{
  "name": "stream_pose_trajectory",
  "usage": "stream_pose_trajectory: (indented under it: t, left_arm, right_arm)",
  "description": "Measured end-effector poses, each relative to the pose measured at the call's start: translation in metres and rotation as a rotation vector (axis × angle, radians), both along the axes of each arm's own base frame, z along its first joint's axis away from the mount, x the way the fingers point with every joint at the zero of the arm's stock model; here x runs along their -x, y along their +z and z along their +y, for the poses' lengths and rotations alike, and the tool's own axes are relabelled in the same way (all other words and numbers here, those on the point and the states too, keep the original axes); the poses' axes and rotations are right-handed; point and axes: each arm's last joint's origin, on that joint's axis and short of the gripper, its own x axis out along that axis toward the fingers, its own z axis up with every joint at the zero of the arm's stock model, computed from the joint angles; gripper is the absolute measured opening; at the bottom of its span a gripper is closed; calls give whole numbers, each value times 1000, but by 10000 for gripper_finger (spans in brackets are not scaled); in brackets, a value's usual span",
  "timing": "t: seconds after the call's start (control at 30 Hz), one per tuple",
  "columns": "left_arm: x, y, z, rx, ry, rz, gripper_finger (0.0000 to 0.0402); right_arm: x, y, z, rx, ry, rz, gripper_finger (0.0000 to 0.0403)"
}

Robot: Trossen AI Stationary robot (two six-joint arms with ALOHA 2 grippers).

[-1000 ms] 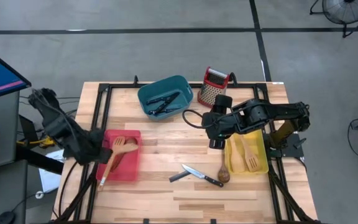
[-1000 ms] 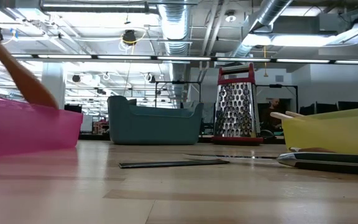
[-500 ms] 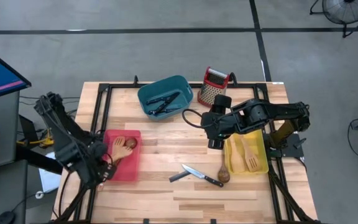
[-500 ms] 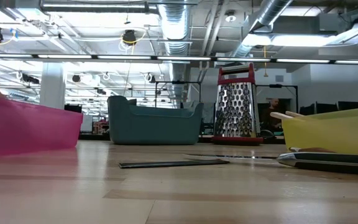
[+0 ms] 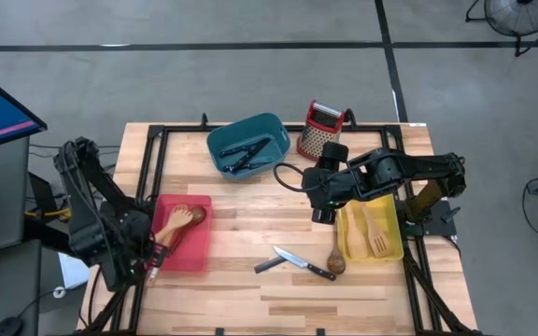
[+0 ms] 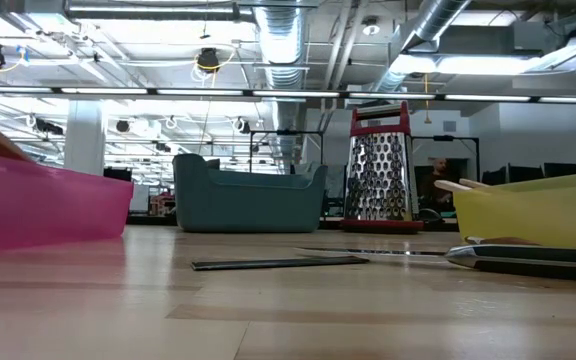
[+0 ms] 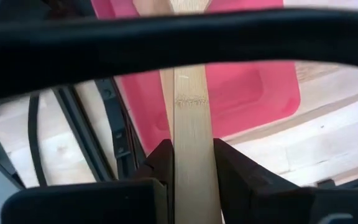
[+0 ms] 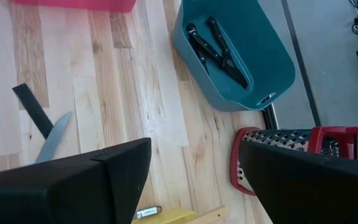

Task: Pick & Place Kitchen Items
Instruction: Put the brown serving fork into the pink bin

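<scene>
Holding the long pale wooden spatula [image 7: 191, 130] by its handle, our left gripper [image 5: 146, 264] sits at the near left corner of the table, with its two dark fingers [image 7: 160, 163] squeezed tight on the wood. The other end of the spatula rests inside the red plastic bin [image 5: 197, 254], next to a darker brown wooden spoon [image 5: 181, 219] that lies there. We think we are in the middle of putting this spatula away. Next we need to let go so that the whole stick drops inside the red bin and does not hang over the edge. Our right gripper [image 5: 322, 211] waits over the middle of the table, beside the yellow plastic bin [image 5: 350, 245], with its jaws wide apart and nothing in them. A black-handled steel knife [image 5: 301, 261] and a dark wooden spoon [image 5: 335, 256] lie on the pale wooden table [image 5: 250, 289], so we think those come next.
</scene>
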Motion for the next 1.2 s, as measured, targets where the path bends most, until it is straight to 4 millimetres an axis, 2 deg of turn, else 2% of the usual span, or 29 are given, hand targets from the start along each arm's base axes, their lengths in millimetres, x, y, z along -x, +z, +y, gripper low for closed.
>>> stream_pose_trajectory:
  t: [0.4,0.8,1.2]
  left_arm:
    - [-8,-30,-14,-145,-12,69,61]
    - [-11,-36,-19,-156,3,72,61]
    - [-16,-49,-29,-178,7,87,61]
  right_arm:
    - [0,0,0,0,0,2,254]
    - [0,0,0,-6,-7,-2,254]
    - [0,0,0,-3,-1,1,254]
